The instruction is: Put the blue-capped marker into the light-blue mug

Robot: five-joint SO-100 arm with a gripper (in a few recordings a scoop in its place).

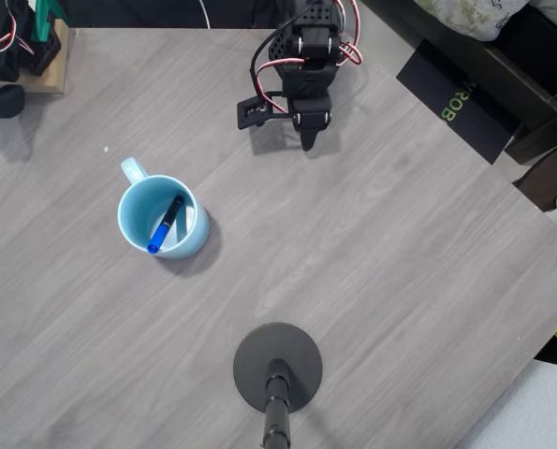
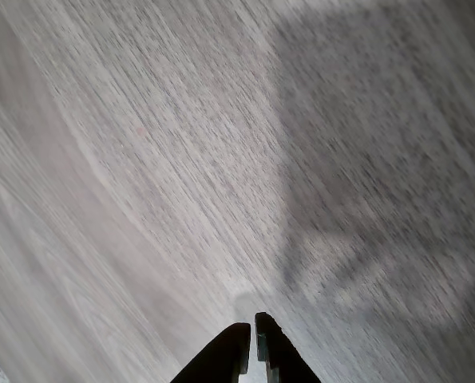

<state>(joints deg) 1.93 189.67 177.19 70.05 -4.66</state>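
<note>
The light-blue mug [image 1: 163,216] stands upright on the grey table, left of centre in the overhead view, its handle pointing up-left. Inside it leans the blue-capped marker [image 1: 166,224], cap end toward the mug's lower rim. My black gripper [image 1: 309,142] hangs near the table's top edge, well to the upper right of the mug and apart from it. In the wrist view the gripper [image 2: 251,329] has its two dark fingertips closed together with nothing between them, above bare blurred tabletop.
A black round stand base [image 1: 278,367] with a pole sits at the bottom centre. A black board [image 1: 461,103] lies off the table's upper right edge. Servo parts on a wooden block [image 1: 35,51] occupy the top left corner.
</note>
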